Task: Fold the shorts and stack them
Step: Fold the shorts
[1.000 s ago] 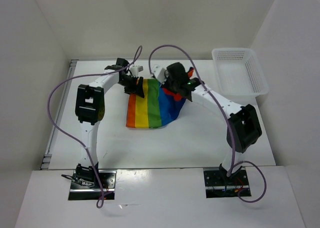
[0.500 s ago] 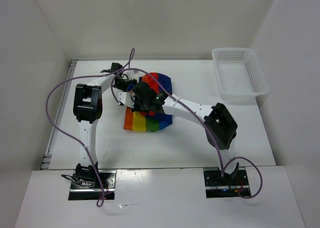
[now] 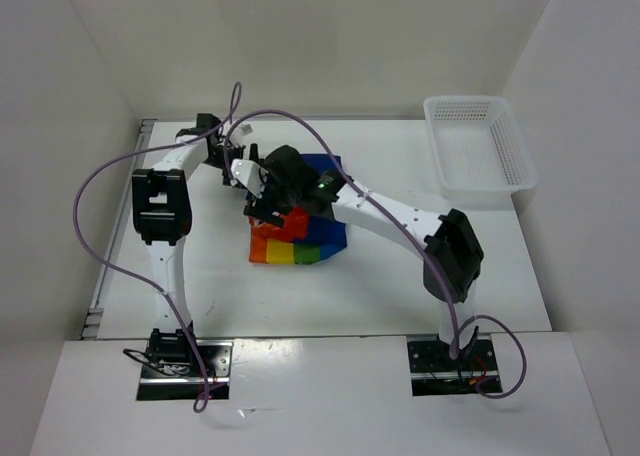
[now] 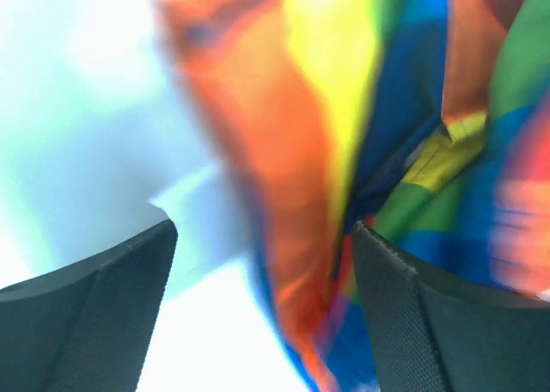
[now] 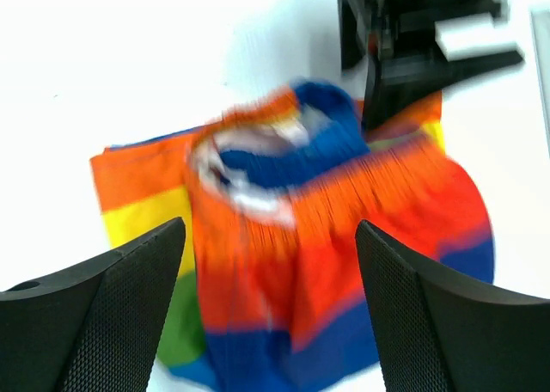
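The rainbow-striped shorts (image 3: 312, 238) lie folded over in a bunch near the table's middle, the gathered orange waistband and white drawstring on top (image 5: 344, 203). My right gripper (image 3: 266, 210) hovers well above their left part, jaws wide open with nothing between them (image 5: 271, 306). At the far left edge of the shorts my left gripper (image 3: 238, 168) is also open (image 4: 262, 306). In the left wrist view a blurred orange fold of the shorts (image 4: 301, 151) shows between its fingers, not clamped. The left gripper (image 5: 412, 48) also shows beyond the cloth in the right wrist view.
A white mesh basket (image 3: 480, 146) stands at the table's far right corner. White walls enclose the table on three sides. Purple cables loop above both arms. The right arm (image 3: 400, 216) stretches across the table from the right.
My right gripper carried the shorts' right half over to the left, folding it onto the rest, then opened. The left gripper opened wider and drew back left.
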